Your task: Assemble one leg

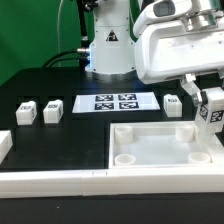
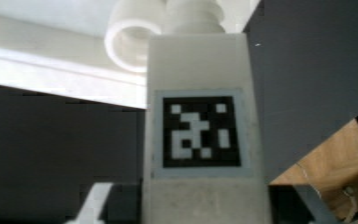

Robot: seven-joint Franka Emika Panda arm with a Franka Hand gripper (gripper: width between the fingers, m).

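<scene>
My gripper (image 1: 207, 100) is shut on a leg (image 1: 212, 112), a small white block with a black-and-white tag, and holds it upright over the far corner of the white tray (image 1: 160, 131) on the exterior view's right. In the wrist view the leg (image 2: 199, 100) fills the middle between my gripper's (image 2: 204, 208) fingers (image 2: 101, 203). Its far end lies by a round corner socket (image 2: 137, 40) of the tray; I cannot tell whether they touch. Three more legs lie on the table: two (image 1: 25, 109) (image 1: 52, 110) at the exterior view's left and one (image 1: 172, 104) beside the held leg.
The marker board (image 1: 115, 102) lies on the dark table behind the tray. A long white rail (image 1: 50, 182) runs along the front edge. The robot base (image 1: 108, 45) stands at the back.
</scene>
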